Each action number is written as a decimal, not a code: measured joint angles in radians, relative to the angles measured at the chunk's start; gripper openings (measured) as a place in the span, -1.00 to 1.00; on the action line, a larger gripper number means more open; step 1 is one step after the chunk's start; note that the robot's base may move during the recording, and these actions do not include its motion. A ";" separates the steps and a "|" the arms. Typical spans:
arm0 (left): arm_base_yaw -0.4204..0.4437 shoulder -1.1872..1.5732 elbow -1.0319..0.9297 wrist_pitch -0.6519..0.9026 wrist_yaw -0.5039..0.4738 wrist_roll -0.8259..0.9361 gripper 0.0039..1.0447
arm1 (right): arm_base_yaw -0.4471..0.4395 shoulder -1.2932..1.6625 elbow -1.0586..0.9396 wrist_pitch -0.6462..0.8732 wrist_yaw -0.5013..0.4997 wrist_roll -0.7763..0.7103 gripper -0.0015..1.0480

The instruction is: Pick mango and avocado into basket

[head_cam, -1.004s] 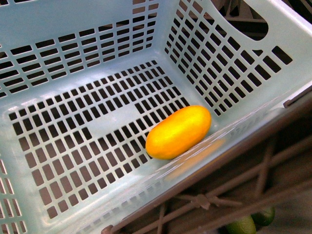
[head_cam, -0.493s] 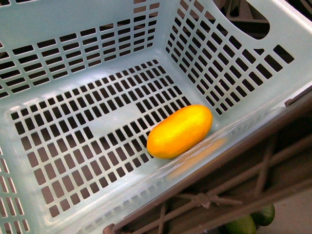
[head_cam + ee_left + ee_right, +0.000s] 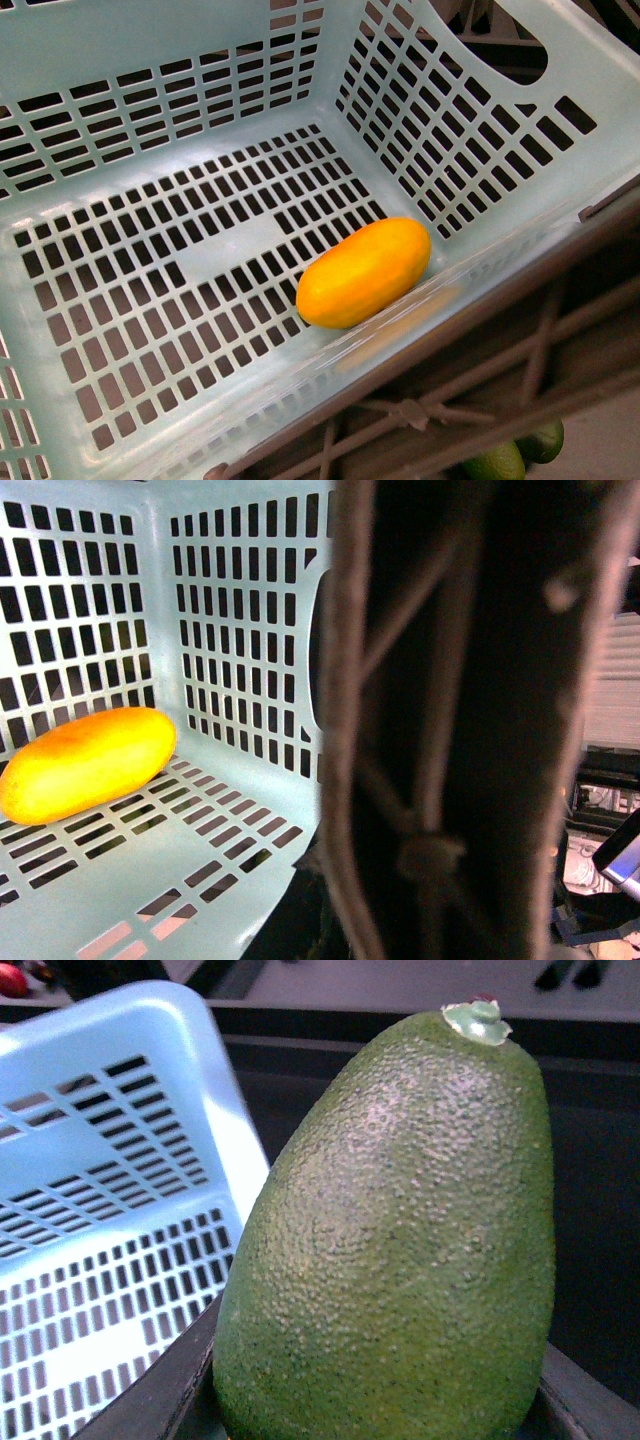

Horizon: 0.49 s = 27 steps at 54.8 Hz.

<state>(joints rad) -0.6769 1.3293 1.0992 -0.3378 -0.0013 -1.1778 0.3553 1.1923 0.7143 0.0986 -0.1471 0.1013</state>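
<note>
The pale turquoise basket [image 3: 120, 60] fills the front view, tilted. The yellow-orange mango [image 3: 364, 272] lies on its slotted floor against the near right wall; it also shows in the left wrist view [image 3: 85, 762]. My left gripper is shut on the basket; its brown handle [image 3: 440, 730] fills the left wrist view, blurred, and hides the fingers. My right gripper is shut on a green avocado [image 3: 395, 1250], stem end up, which fills the right wrist view and hides most of the fingers. The basket [image 3: 120, 1110] lies beside it. Neither gripper shows in the front view.
Two more green avocados [image 3: 495, 462] lie below the basket's near edge at the bottom right of the front view. The dark brown ribbed handle [image 3: 480, 380] runs along the basket's rim.
The basket has shifted slightly in the front view, and the mango with it; the mango still rests against the same wall.
</note>
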 joint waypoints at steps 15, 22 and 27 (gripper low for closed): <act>0.000 0.000 0.000 0.000 0.000 0.000 -0.93 | 0.169 0.105 0.066 0.064 0.063 0.067 0.04; 0.000 0.000 0.000 0.000 0.000 0.000 -0.93 | 0.223 0.147 0.084 0.072 0.095 0.092 0.04; 0.000 0.000 0.000 0.000 0.000 0.000 -0.93 | 0.247 0.167 0.089 0.078 0.112 0.115 0.18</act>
<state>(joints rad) -0.6769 1.3293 1.0992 -0.3378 -0.0013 -1.1778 0.6025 1.3598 0.8032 0.1764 -0.0349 0.2161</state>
